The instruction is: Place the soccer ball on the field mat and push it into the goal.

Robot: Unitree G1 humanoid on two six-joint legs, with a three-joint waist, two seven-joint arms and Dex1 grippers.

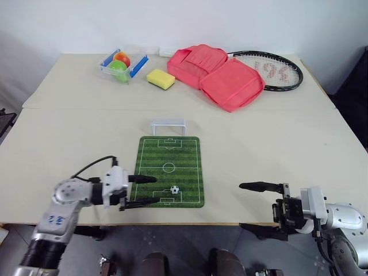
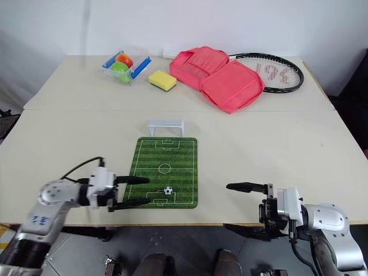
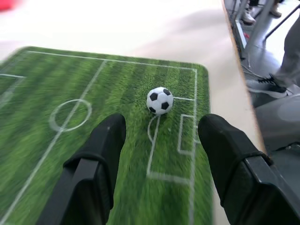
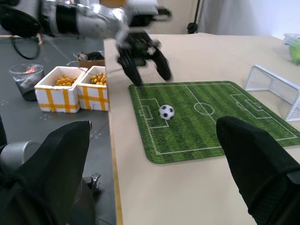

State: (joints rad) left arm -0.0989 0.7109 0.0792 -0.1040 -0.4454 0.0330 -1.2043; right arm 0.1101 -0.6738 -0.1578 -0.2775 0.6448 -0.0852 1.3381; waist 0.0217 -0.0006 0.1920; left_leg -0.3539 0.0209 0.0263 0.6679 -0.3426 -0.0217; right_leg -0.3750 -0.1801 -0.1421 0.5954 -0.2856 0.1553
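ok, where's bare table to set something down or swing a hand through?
Free: the wide strip between the goal and the back-row items; the table right of the field mat, up to the right gripper; the left side above the left gripper. Crowded: back edge, with fruit bin, sponge, pink bag, racket.

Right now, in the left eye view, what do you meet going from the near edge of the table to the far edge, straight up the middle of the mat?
soccer ball → centre circle of the field mat → goal → yellow sponge
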